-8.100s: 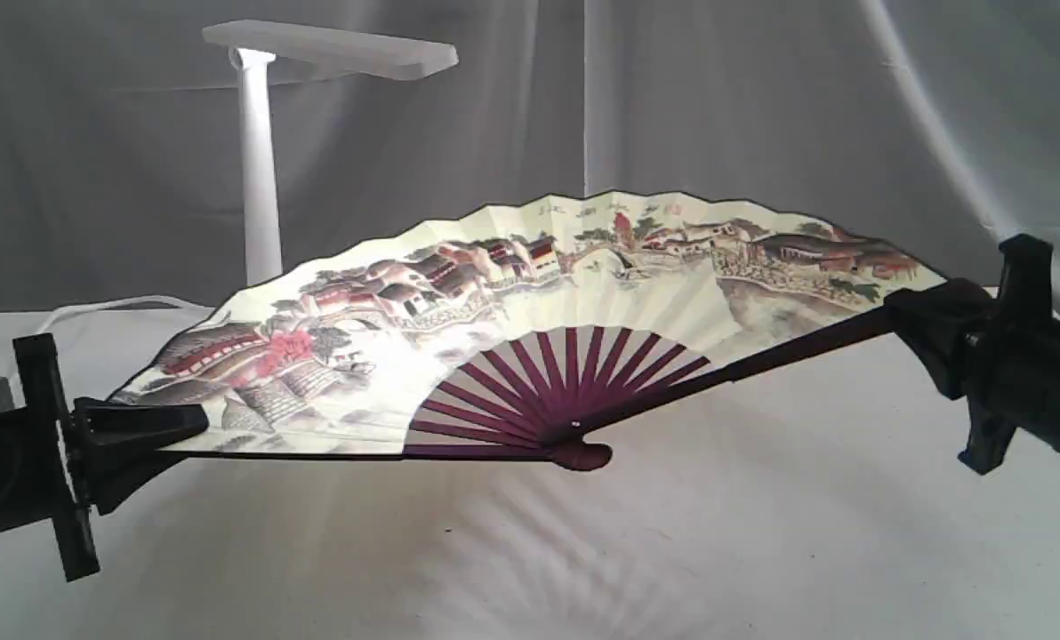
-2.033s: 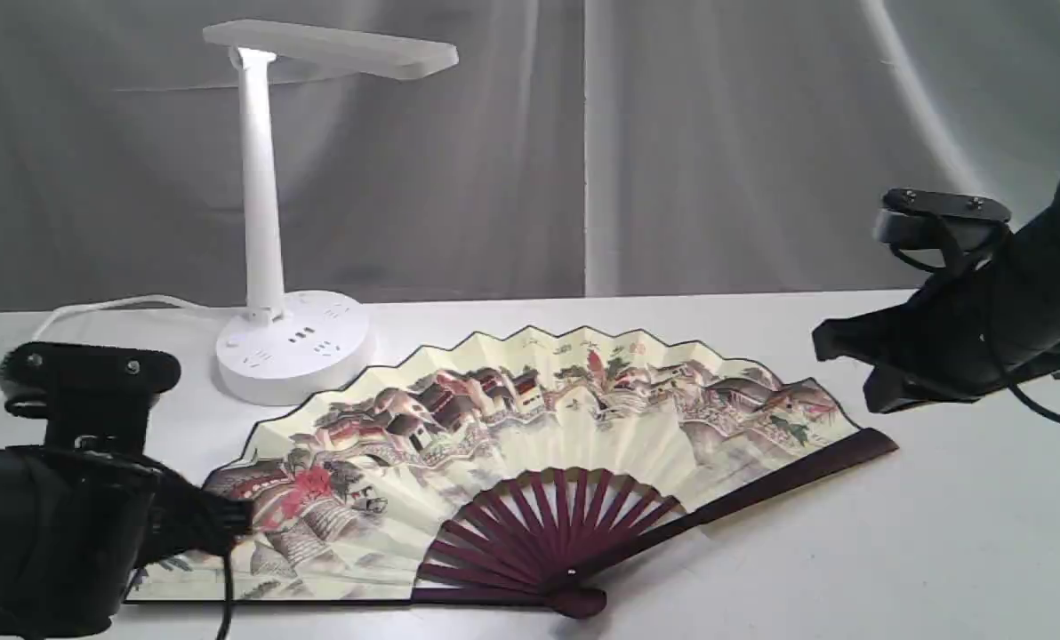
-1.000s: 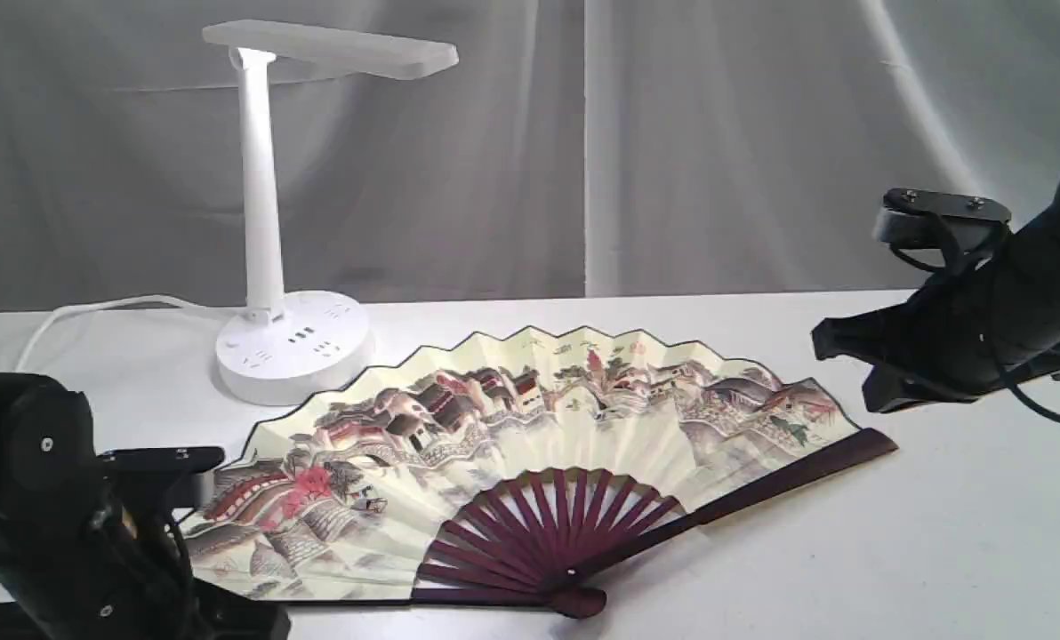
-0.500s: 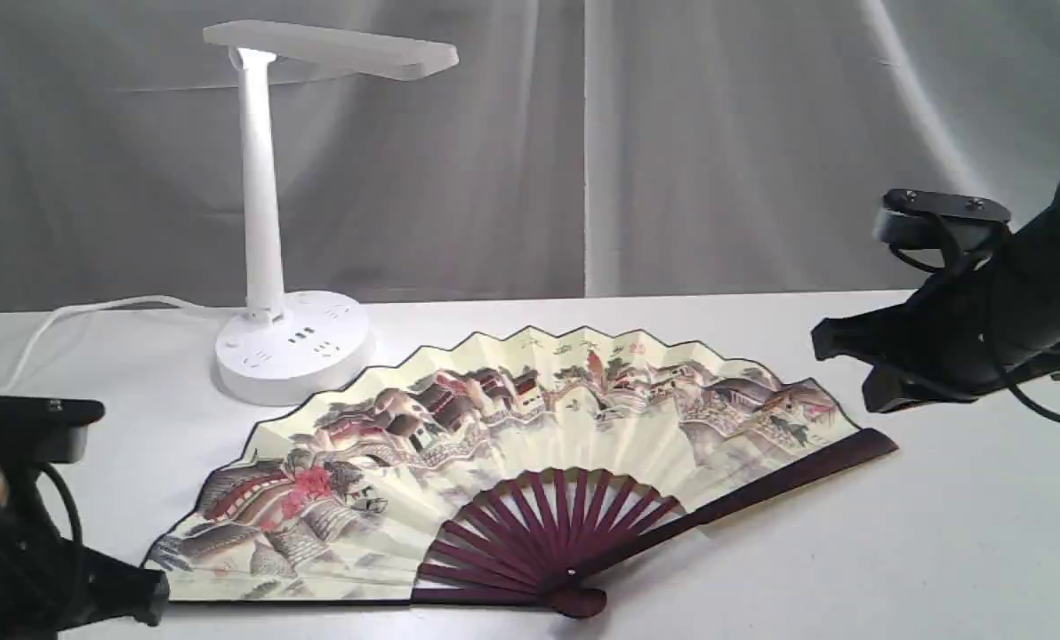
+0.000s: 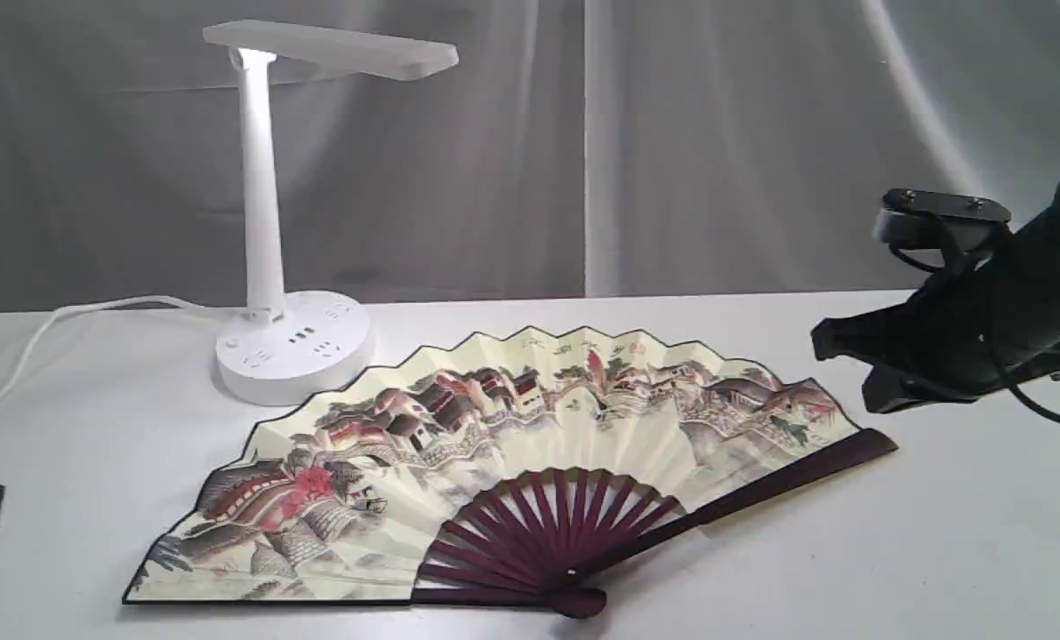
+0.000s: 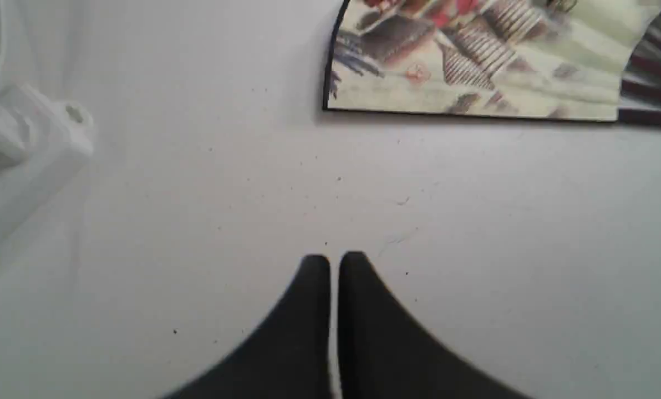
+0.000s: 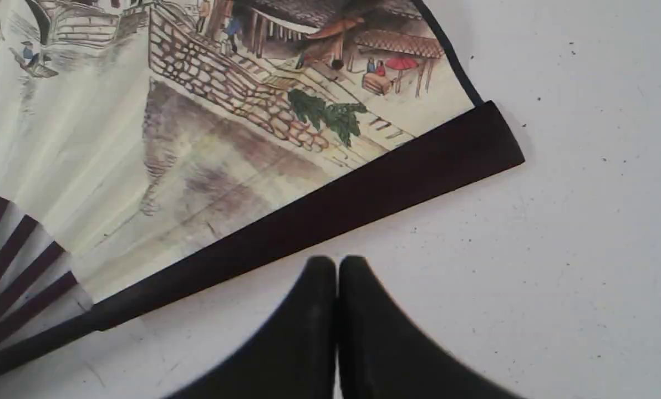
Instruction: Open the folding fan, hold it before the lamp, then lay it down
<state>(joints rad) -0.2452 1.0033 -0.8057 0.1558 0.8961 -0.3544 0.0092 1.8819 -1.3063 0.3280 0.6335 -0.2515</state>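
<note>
Fan: the folding fan [image 5: 512, 444] is spread wide open, flat on the table [image 5: 939, 551], in front of the lamp and to the right of its base, with the pivot at the near edge.
Lamp: the lamp [image 5: 263, 222] stands upright at the back left. Its round base is near the fan's zigzag rim, with a sliver of table between them.
Left claw: the left gripper [image 6: 334, 260] is clenched with its tips together and empty, over bare table apart from the fan's left corner.
Right claw: the right gripper [image 7: 337, 263] is pinched closed on nothing, just beside the fan's guard stick [image 7: 330, 205].
Around: a white cord [image 5: 41, 333] trails left from the base. The right arm's black bulk hangs off the fan's right end, not over it. A blurred white plastic block [image 6: 31, 127] is near the left claw, and I cannot tell what it is.
Textures: the cream paper leaf is pleated and black-edged, painted with houses, trees and red touches. Slim maroon ribs [image 5: 557, 533] converge on a rounded pivot, and the guard is broad, flat and dark.
Surfaces: the table is matte white, flecked with tiny dark specks. A grey cloth backdrop [image 5: 717, 133] hangs in soft folds.
Lamp shape: a flat rectangular head and a slender post in smooth white plastic, with sockets in the base.
</note>
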